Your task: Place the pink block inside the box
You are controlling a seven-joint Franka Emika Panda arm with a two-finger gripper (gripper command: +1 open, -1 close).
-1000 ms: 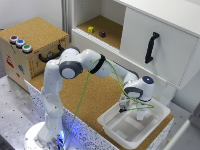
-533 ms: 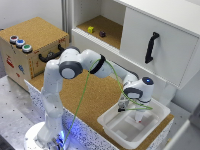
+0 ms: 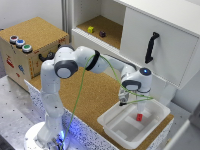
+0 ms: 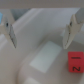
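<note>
One white robot arm reaches across a cork-covered tabletop (image 3: 95,95) and holds its claw (image 3: 131,104) just above the box (image 3: 120,131), a shallow white bin near the tabletop's edge at the exterior view's right. The claw's two fingers (image 4: 10,31) stand apart with nothing between them. The pink block (image 3: 139,117) lies inside the box on its floor, below the claw and free of the fingers; the wrist view shows it (image 4: 75,62) just beside one fingertip. A yellow cube (image 3: 91,29) and a dark cube (image 3: 102,34) sit on a shelf behind.
</note>
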